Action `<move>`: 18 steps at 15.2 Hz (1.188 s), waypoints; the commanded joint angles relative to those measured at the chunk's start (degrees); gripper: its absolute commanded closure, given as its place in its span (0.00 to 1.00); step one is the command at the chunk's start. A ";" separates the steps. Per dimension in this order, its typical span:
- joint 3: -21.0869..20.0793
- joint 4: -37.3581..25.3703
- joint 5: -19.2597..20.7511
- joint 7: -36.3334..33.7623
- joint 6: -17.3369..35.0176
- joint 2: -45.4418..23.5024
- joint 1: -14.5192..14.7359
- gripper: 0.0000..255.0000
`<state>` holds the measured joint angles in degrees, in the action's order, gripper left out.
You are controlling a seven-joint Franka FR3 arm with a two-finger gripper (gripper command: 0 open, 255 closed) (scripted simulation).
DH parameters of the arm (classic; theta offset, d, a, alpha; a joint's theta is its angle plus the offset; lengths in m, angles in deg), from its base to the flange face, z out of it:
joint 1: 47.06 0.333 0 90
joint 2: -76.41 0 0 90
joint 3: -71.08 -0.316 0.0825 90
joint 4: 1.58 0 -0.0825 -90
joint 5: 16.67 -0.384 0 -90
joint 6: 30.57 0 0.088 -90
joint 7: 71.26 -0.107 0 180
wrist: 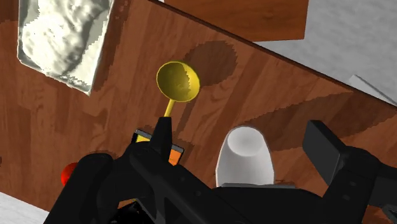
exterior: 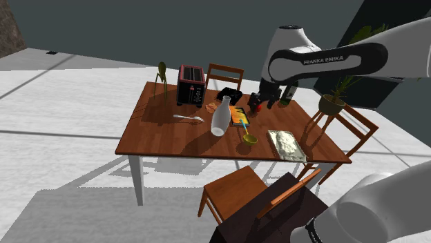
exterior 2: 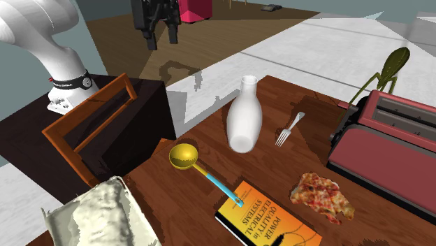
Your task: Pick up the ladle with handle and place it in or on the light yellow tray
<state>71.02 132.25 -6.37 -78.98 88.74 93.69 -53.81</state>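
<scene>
Second exterior view: we find the gripper point(exterior 2: 160, 35) hanging high over the table's point(exterior 2: 279, 168) edge, its two black fingers apart and nothing between them. The ladle point(exterior 2: 206, 175) lies flat on the wood, well below and apart from it. Its yellow bowl is turned towards the light yellow tray point(exterior 2: 98, 213), and the blue end of its handle rests on a corner of the orange book point(exterior 2: 269, 220). A white bottle point(exterior 2: 244, 119) stands near the bowl. On the book's cover we read "POWER"; the lines beneath it read "QUALITY in ELECTRICAL SYSTEMS". A dark band on the arm carries small lettering we cannot make out.

Shoulder view: the ladle lies between bottle and tray, the tray near the table's front edge. The arm point(exterior: 324, 61) is marked "FRANKA EMIKA".

Wrist view: the bowl shows beyond one fingertip, and the bottle's base appears between the spread fingers, untouched.

Assessment: the approach is not yet made. We advise turning the hand so the fingers straddle the thin handle crosswise. Then descend on the yellow stretch between bowl and book, keeping clear of the bottle. The handle may sit slightly raised by the book.
</scene>
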 commanded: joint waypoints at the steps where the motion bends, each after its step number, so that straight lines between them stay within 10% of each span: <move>1: 0.11 -0.86 0.80 -1.78 2.66 -4.24 -0.70 0.00; 18: 4.32 -20.77 4.94 -12.79 13.12 -40.44 -4.88 0.00</move>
<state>74.97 113.63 -1.37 -91.57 101.89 55.64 -58.34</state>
